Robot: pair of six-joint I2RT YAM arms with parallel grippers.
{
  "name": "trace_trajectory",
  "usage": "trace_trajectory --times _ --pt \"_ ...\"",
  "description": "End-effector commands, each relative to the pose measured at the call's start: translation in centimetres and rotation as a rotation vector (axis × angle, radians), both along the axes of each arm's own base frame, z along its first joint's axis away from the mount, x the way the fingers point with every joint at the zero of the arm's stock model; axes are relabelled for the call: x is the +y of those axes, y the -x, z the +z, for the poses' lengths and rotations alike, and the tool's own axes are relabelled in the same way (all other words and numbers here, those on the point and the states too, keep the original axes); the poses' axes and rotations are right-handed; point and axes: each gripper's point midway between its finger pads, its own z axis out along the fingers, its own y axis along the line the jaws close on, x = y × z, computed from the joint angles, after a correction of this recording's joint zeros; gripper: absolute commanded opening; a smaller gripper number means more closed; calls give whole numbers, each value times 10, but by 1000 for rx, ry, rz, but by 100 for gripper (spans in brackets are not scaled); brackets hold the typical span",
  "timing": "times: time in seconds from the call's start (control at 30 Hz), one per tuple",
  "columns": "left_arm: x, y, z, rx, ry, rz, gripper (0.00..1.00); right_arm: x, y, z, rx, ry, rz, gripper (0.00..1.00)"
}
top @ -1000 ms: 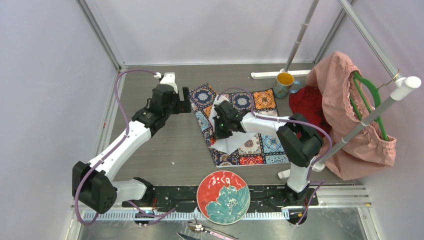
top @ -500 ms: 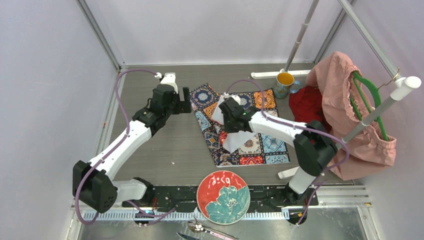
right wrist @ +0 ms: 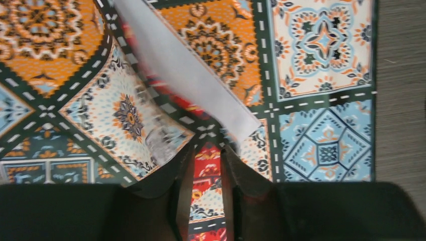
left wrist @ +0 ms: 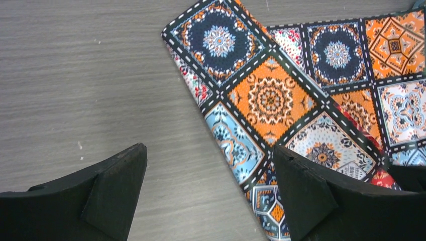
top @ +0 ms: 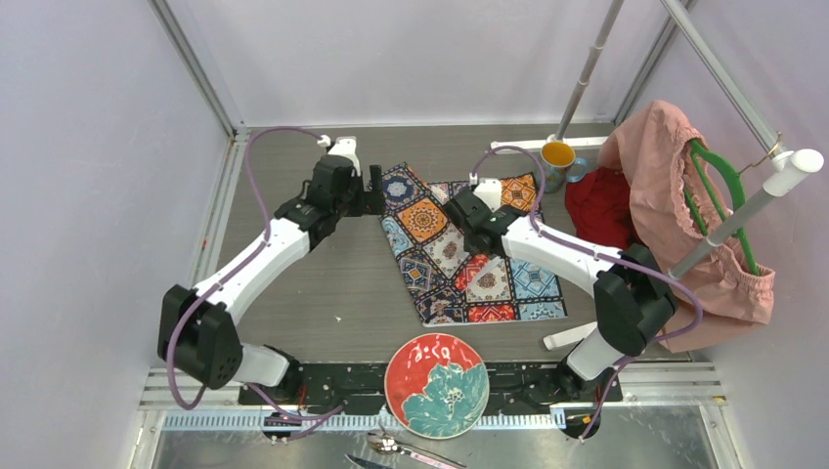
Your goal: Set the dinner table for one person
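The dinner table (top: 323, 283) carries a colourful tile-patterned mat (top: 459, 264), lying skewed with its left strip at an angle. My left gripper (top: 376, 191) hovers open over the mat's far-left edge. In the left wrist view its jaws (left wrist: 208, 175) stand wide, one fingertip (left wrist: 301, 191) over the mat (left wrist: 271, 98) and the other over bare wood (left wrist: 100, 75). My right gripper (top: 459, 210) is over the mat's far middle. Its jaws (right wrist: 207, 150) are slightly apart with nothing between them. A blurred white-backed flap (right wrist: 186, 70) of the mat (right wrist: 321, 65) lies just beyond the tips.
A red-and-teal flower plate (top: 436, 384) sits at the near edge between the arm bases, with cutlery (top: 396, 449) below it. A yellow-lined mug (top: 557, 156) stands at the back right beside a red cloth (top: 596, 200). A pink garment (top: 675, 215) hangs on a rack at right.
The right gripper carried the mat's white-backed flap toward the back right, unfolding it, then opened and let go. The left arm reached slightly further toward the mat's far-left corner.
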Motion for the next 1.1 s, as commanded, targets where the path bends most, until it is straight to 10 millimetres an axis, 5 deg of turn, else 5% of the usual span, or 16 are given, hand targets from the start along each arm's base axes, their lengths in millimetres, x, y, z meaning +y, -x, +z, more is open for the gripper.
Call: trace_trajectory --times 0.0,0.13,0.2,0.3,0.47,0.73,1.07 --pt "-20 -33 19 -64 40 -17 98 -27 1 10 -47 51 -88 43" --pt "-38 -66 11 -41 18 -34 100 -44 5 18 -70 36 -122 67" --pt "-55 -72 0 19 33 -92 95 -54 8 19 -70 11 -141 69" --pt "-73 -72 -16 78 76 -135 91 -64 9 13 -69 -64 -162 69" --pt "-70 -65 -23 77 88 -125 90 -67 6 -13 -14 -172 -150 60" --pt "-57 -48 -12 53 77 -109 90 -44 -1 -50 71 -235 -97 56" --pt "-51 -38 0 30 82 -110 91 -45 7 -58 76 -319 -139 56"
